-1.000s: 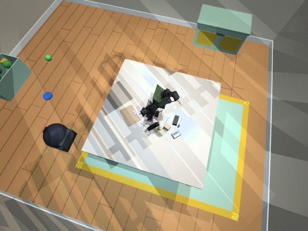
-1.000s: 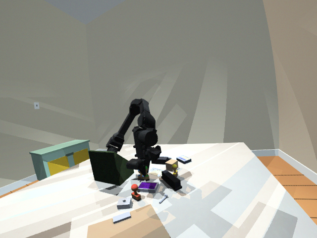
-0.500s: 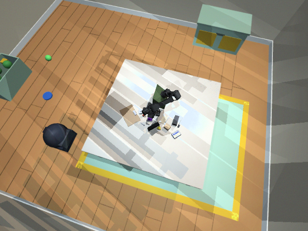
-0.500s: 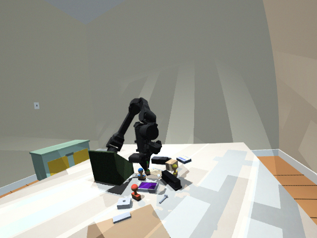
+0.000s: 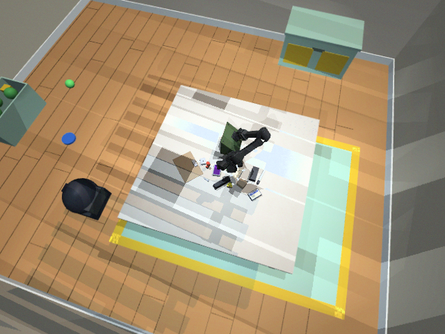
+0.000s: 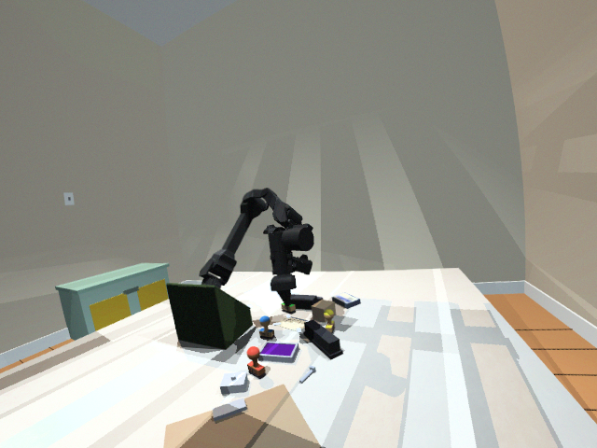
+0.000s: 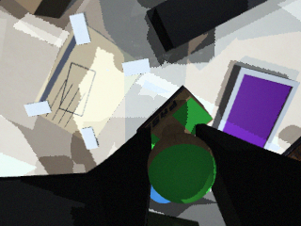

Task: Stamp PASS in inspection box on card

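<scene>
My gripper [image 6: 287, 301] [image 7: 173, 134] is shut on the green PASS stamp [image 6: 288, 307] [image 7: 182, 171], held upright above the bench. The word PASS shows on its block in the wrist view. The cream card [image 6: 291, 324] [image 7: 103, 85] lies left of the stamp in the wrist view, with tape at its corners. The outlined box [image 7: 84, 67] on it shows no print; thin slanted lines run beside and across it. The purple ink pad [image 5: 216, 170] [image 6: 279, 350] [image 7: 259, 110] lies right of the stamp in the wrist view. The stamp's underside is hidden.
A blue stamp [image 6: 266, 328] [image 7: 161, 194] and a red stamp [image 5: 208, 164] [image 6: 255, 361] stand near the pad. A black block [image 5: 221, 182] [image 6: 323, 339] [image 7: 202, 21] lies near a yellow stamp [image 5: 229, 184] [image 6: 329, 320] and a brown box [image 5: 241, 184] [image 6: 323, 311]. A dark green block [image 6: 207, 315] stands by the arm's base.
</scene>
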Robot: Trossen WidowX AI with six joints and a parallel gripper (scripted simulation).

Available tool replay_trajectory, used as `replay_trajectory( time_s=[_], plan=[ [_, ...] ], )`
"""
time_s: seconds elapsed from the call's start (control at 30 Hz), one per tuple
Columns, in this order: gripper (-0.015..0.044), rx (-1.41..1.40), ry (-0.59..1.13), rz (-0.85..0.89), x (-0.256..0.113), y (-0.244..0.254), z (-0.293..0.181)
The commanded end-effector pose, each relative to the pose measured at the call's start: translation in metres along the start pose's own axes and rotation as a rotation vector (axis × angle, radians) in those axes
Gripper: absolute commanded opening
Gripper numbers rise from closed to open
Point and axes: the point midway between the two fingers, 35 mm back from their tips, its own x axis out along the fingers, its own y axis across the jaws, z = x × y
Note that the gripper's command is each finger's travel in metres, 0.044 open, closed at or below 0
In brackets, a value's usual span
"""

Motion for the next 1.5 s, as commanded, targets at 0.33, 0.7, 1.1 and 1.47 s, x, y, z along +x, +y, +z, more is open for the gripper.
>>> replay_trajectory(
  time_s=[0.33, 0.7, 1.1, 1.47],
  plan=[
    [0.0000, -0.334, -0.006, 0.021, 0.002, 0.072, 0.005],
    [0.0000, -0.370, -0.007, 0.023, 0.005, 0.079, 0.004],
    [0.0000, -0.370, -0.006, 0.022, 0.013, 0.078, 0.005],
    [0.0000, -0.371, -0.005, 0.022, 0.021, 0.078, 0.006]
  ],
)
